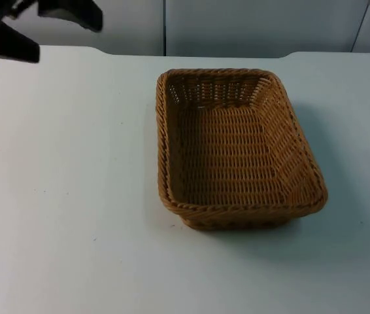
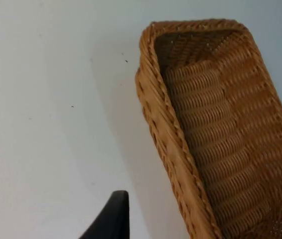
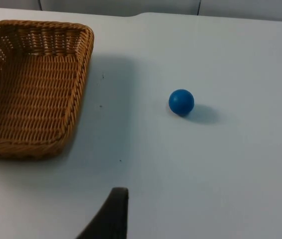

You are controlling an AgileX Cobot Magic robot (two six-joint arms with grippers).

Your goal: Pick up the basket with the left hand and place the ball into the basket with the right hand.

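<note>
So nothing is done yet: the basket sits empty on the desk, the ball lies apart from it. Left gripper hangs by the wall, right gripper well away from the ball; their jaws' spread cannot be told.
</note>
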